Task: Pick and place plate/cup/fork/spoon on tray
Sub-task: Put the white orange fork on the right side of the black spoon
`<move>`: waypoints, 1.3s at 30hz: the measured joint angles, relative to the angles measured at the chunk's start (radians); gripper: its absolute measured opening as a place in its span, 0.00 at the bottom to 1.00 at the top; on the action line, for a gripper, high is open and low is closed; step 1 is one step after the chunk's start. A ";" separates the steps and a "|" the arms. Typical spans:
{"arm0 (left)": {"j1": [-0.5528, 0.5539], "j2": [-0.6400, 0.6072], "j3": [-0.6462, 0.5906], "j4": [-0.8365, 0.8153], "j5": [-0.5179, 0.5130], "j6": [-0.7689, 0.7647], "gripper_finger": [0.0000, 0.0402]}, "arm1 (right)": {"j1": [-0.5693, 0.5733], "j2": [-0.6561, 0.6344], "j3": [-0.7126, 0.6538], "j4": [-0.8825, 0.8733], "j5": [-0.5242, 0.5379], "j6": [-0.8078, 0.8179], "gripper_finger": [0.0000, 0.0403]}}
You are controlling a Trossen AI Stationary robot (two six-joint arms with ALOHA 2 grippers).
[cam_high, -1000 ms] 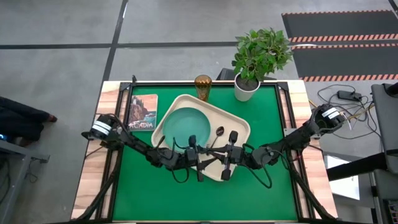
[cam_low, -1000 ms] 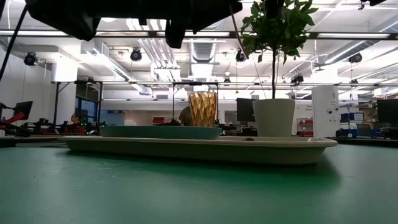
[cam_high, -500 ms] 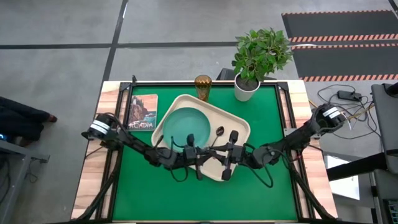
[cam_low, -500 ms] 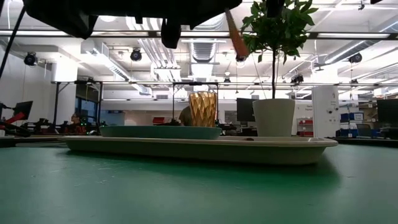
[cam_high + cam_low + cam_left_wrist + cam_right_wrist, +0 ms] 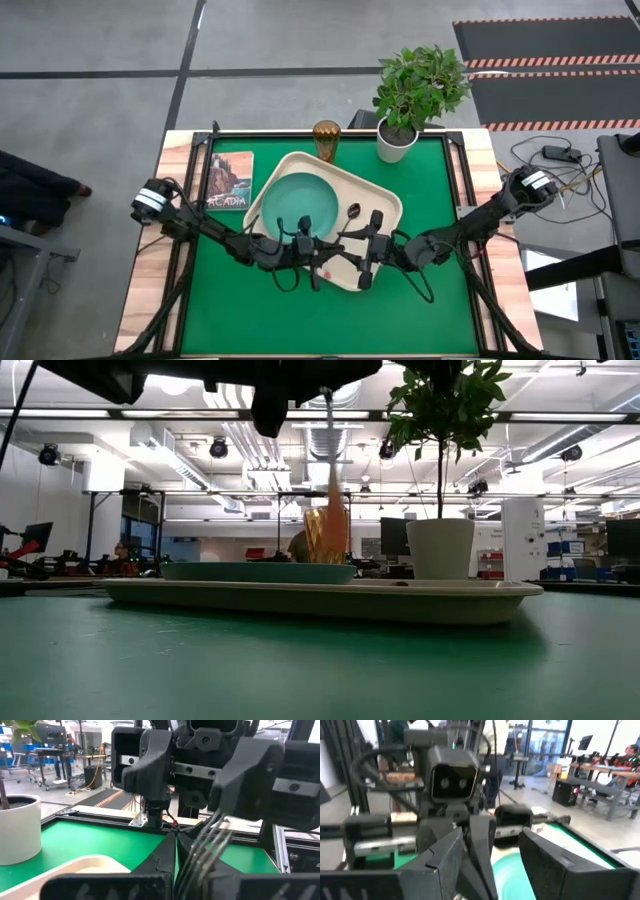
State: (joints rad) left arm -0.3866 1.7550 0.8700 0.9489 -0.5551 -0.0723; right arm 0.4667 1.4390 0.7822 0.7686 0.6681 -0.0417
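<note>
Plate: the teal plate (image 5: 302,203) already lies in the tray (image 5: 384,212), filling its 9 o'clock half. Judged done.
Spoon: the slim dark spoon (image 5: 351,214) lies in the tray just at 3 o'clock of the plate, bowl toward 12. Judged done.
Fork: the fork (image 5: 331,500) is not yet down. In the low view it hangs upright as a blurred red-orange streak under the dark arms, above the plate and tray; in the left wrist view its silver tines (image 5: 210,845) stand between that arm's fingers.
Cup: the amber tumbler (image 5: 326,139) stands on the green surface (image 5: 230,310) at 12 o'clock of the tray, just off its rim, left of the white plant pot (image 5: 396,143). Still to be moved.
Left hand: the left hand (image 5: 312,268) is over the tray's 6 o'clock edge, narrow, and appears to be holding the fork.
Right hand: the right hand (image 5: 367,266) is close beside it at 3 o'clock, facing it, its fingers spread with nothing between them in its wrist view.
Progress: two of four things placed; fork in the air, cup untouched.
Fork's look: small, red-pink handle, bright thin tines.
</note>
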 joint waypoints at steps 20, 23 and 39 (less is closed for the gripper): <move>0.011 -0.030 0.006 -0.016 -0.010 0.029 0.00 | -0.029 -0.076 -0.032 -0.462 -0.265 0.375 0.46; 0.012 -0.029 0.009 -0.015 -0.012 0.028 0.00 | -0.047 0.002 -0.034 -0.359 -0.308 0.360 0.46; -0.152 -0.252 0.039 -0.952 0.186 -0.240 0.00 | 0.009 -0.024 -0.017 -0.551 -0.335 0.474 0.46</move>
State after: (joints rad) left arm -0.5384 1.5028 0.9092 -0.0033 -0.3692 -0.3125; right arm 0.4756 1.4151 0.7654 0.2173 0.3336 0.4326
